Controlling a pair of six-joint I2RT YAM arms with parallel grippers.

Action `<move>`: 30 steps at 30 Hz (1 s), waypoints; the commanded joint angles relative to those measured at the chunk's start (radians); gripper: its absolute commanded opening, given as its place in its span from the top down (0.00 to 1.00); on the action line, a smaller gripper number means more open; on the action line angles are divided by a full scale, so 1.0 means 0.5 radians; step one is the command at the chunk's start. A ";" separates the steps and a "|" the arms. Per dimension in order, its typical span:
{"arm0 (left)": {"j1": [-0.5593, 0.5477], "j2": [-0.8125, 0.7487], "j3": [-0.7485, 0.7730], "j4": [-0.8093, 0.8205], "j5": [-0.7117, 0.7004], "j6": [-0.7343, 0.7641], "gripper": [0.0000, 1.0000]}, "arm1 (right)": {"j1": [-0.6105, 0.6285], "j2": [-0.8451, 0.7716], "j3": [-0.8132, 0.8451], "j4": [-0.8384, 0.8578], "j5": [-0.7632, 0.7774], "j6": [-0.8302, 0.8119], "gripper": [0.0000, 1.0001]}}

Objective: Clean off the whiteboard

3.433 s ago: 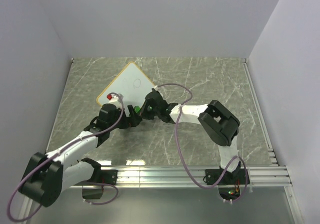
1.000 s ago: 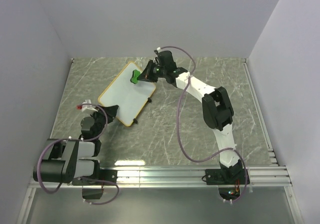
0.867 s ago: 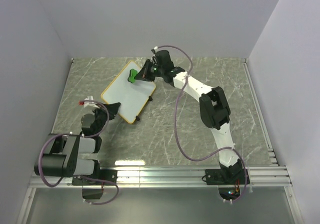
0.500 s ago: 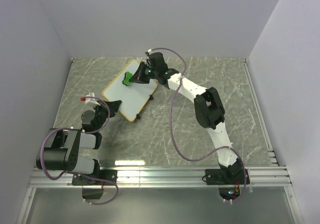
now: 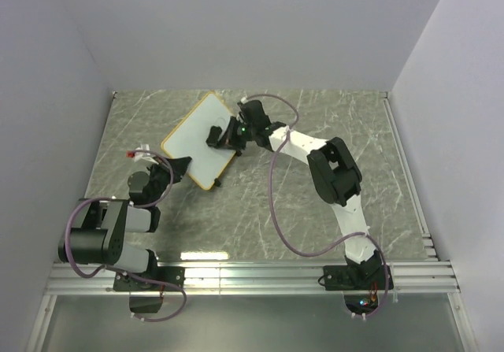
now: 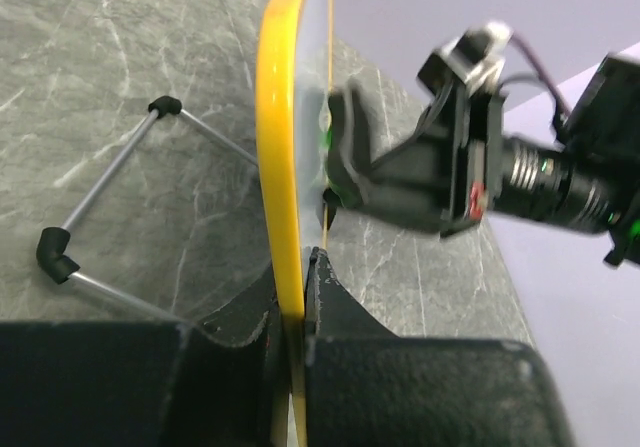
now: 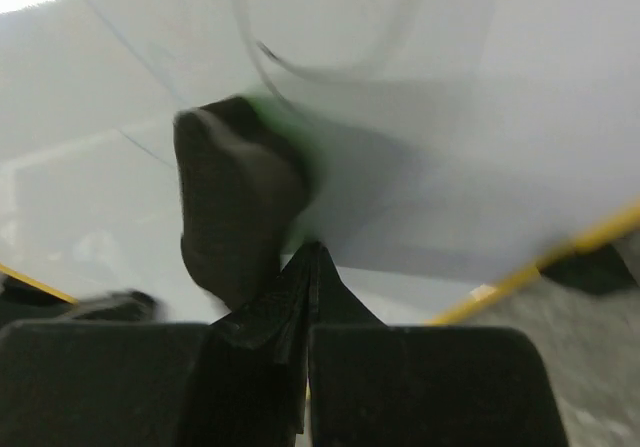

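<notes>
The whiteboard [image 5: 191,134], white with a yellow frame, sits tilted at the table's back left. My left gripper [image 5: 179,165] is shut on its near lower edge. In the left wrist view the yellow frame [image 6: 281,147] runs edge-on between the closed jaws of that gripper [image 6: 300,267]. My right gripper [image 5: 220,137] is shut on the eraser [image 5: 213,138] and presses it against the board's face. In the right wrist view the eraser [image 7: 236,202] looks dark with a green rim, just past the gripper [image 7: 312,255]. A faint curved line [image 7: 300,67] remains on the whiteboard [image 7: 520,117].
The board's wire legs with black feet [image 6: 58,252] stick out behind it over the grey marble table [image 5: 315,194]. Grey walls close in at the left, back and right. An aluminium rail [image 5: 299,275] runs along the near edge. Purple cables loop from both arms.
My left gripper has closed on the board's frame. My right gripper has wiped the eraser up and to the left on the board, then back down and right towards its middle.
</notes>
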 commanded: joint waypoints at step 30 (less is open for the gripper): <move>-0.025 0.111 0.134 -0.153 0.291 0.235 0.99 | -0.022 -0.702 -0.202 -0.746 0.730 -0.842 0.00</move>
